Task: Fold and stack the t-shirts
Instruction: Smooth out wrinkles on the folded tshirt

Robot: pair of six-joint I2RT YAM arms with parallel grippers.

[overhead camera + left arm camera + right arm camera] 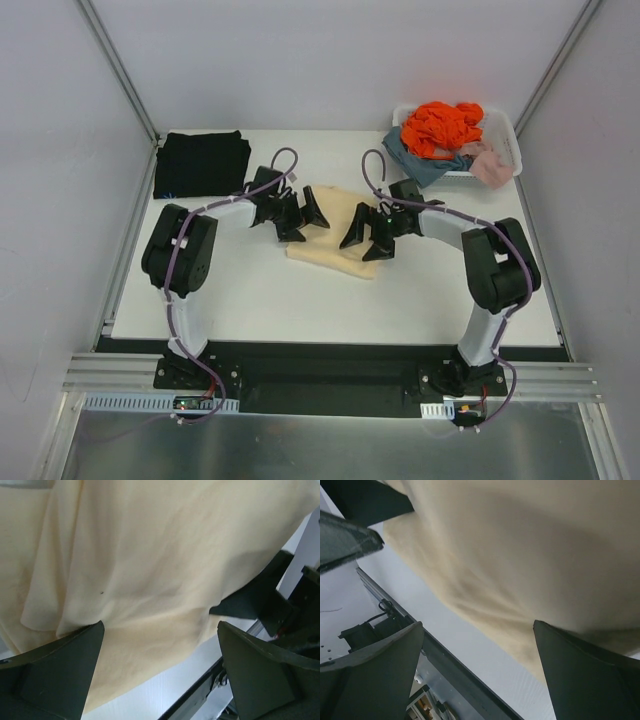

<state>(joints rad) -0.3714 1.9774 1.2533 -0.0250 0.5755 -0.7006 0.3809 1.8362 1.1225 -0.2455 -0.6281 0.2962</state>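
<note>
Now we judge the cream shirt [328,250], mid-frame on the counter [300,300], half folded; the black shirt [200,165] lies folded upper left. Our left tool [304,222] and right tool [366,240] hover released above it. Next we should pinch its edges.

Premises present as a robotics laboratory test cell, not a dwelling or shop. A white table [300,300] is boxed in by plain pale wall panels [60,150] with metal corner struts [118,70] and fronted by an aluminium rail [110,375]. The left arm [185,250] and right arm [495,265] are bolted to a black base plate [330,385] with exposed purple cabling [178,320]. The only household items are a cream t-shirt [335,240], a black t-shirt [200,163] and a white basket [507,128] of mixed cloth.
</note>
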